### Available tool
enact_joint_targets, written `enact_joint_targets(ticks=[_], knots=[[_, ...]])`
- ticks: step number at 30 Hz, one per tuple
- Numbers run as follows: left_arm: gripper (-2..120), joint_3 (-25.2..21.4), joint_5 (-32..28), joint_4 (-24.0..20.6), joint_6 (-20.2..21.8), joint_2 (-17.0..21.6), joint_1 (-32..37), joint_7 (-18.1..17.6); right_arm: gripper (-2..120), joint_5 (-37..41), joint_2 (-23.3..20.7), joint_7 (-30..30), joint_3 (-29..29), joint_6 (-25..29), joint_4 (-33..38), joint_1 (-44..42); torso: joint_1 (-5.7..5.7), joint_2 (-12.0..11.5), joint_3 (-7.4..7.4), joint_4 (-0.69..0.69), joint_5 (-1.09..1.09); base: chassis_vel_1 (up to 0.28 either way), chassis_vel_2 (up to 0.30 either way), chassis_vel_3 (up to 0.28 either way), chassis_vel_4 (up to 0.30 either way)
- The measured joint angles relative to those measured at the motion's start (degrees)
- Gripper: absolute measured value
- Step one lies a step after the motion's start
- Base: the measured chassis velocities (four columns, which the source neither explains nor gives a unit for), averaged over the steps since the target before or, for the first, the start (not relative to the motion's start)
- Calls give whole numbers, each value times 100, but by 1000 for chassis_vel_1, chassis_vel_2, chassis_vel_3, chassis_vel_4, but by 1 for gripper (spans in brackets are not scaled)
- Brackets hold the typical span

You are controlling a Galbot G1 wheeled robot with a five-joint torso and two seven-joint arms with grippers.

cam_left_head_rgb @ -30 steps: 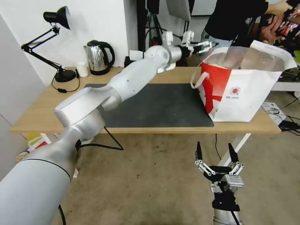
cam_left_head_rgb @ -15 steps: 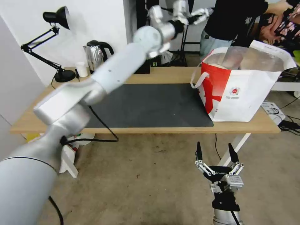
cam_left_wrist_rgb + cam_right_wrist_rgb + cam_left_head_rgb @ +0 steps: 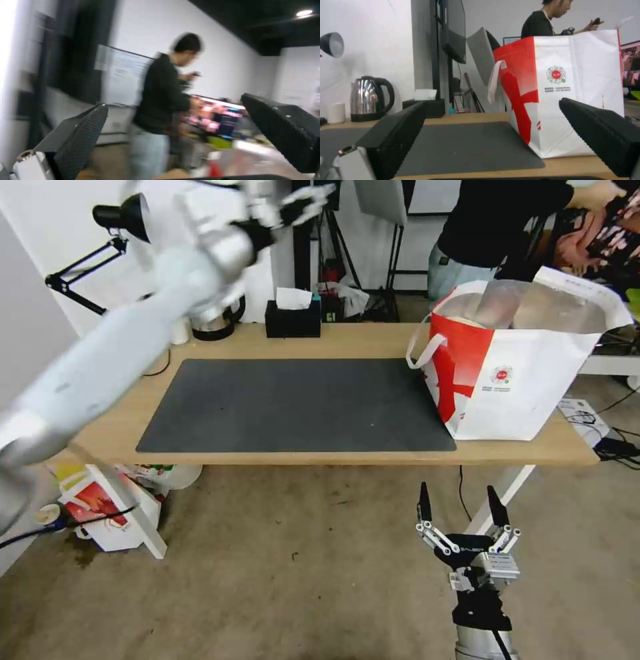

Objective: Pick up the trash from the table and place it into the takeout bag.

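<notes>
The takeout bag (image 3: pixel 520 393), white with red sides and a foil lining, stands open at the right end of the table (image 3: pixel 347 343); the right wrist view shows it too (image 3: pixel 566 95). A tan rounded edge (image 3: pixel 463 321) shows inside its mouth; the rest of the trash is hidden. My left gripper (image 3: pixel 310 200) is raised high above the table's back left, open and holding nothing (image 3: pixel 174 101). My right gripper (image 3: pixel 458 492) is held open in front of the table, a little above its top, facing the bag (image 3: pixel 491 102).
A dark mat (image 3: pixel 300 403) covers the table's middle. Along the back stand a black tissue box (image 3: pixel 292 317), a kettle (image 3: pixel 370 102), a small white cup (image 3: pixel 336 113) and a desk lamp (image 3: pixel 123 213). A smaller red-and-white bag (image 3: pixel 100 507) sits on the floor.
My left arm has swung from beside the bag's mouth up and to the left, uncovering the mat and tissue box. The right arm and the bag have stayed still.
</notes>
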Motion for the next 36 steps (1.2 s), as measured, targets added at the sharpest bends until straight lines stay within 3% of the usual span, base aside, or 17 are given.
enact_joint_targets(ticks=[2,3,4,6,8,9,11,14,17,18,23,26,29,30,31,33,36], knots=[[100,-744,336,-643,-155,373,874,-211,100,0,0,-1,1,0,0,1,1,0,0,-2,-1,0,0,0,0],[100,-1431,537,-1089,-254,570,1593,-324,100,0,0,0,1,0,0,0,0,0,-1,-2,3,0,0,0,0],[100,-1431,537,-1089,-254,570,1593,-324,100,0,0,0,1,0,0,0,0,0,-1,-2,3,0,0,0,0],[100,-2362,892,-1568,-494,743,2882,-389,100,0,1,0,1,0,0,1,-2,1,-2,2,5,0,0,0,0],[100,-2571,972,-1641,-526,743,3164,-393,100,0,0,0,0,0,0,0,-2,0,-1,2,-4,0,0,0,0],[100,-3118,1127,-1822,-579,708,3779,-403,100,0,1,0,1,0,0,0,0,0,0,-2,-2,0,0,0,0],[100,-3652,1317,-2035,-617,650,4380,-408,100,0,0,0,0,0,0,1,0,0,0,-3,5,0,0,0,0],[100,-3976,1448,-2183,-640,615,4782,-405,100,0,0,0,1,0,0,0,-1,0,0,-3,4,0,0,0,0],[100,-4683,1978,-2714,-701,309,5779,-493,100,0,0,0,1,0,0,1,0,1,0,-2,5,0,0,0,0],[100,-4683,1978,-2714,-701,309,5779,-493,100,0,0,0,1,0,0,1,0,1,0,-2,5,0,0,0,0],[100,-5051,3192,-3129,-957,-446,6779,-659,100,0,0,0,2,0,0,0,-1,-1,0,-2,5,0,0,0,0],[100,-5186,3975,-3395,-1156,-1068,7408,-745,100,0,1,0,1,0,0,1,1,-1,0,-2,5,0,0,0,0],[100,-5208,4212,-3558,-1198,-1345,7652,-778,100,0,0,-1,0,0,0,0,1,-1,0,0,5,0,0,0,0],[100,-5214,4526,-3707,-1257,-1710,7920,-819,100,0,-1,-1,0,0,0,0,0,-1,0,0,6,0,0,0,0],[100,-5214,4526,-3707,-1257,-1710,7920,-819,100,0,-1,-1,0,0,0,0,0,-1,0,0,6,0,0,0,0],[100,-5164,5174,-3831,-1397,-2358,8341,-819,100,0,1,0,1,0,0,1,0,-1,0,-2,5,0,0,0,0],[100,-5022,5587,-3818,-1596,-2691,8551,-838,100,0,0,0,1,0,0,0,0,-1,0,-1,5,0,0,0,0]])
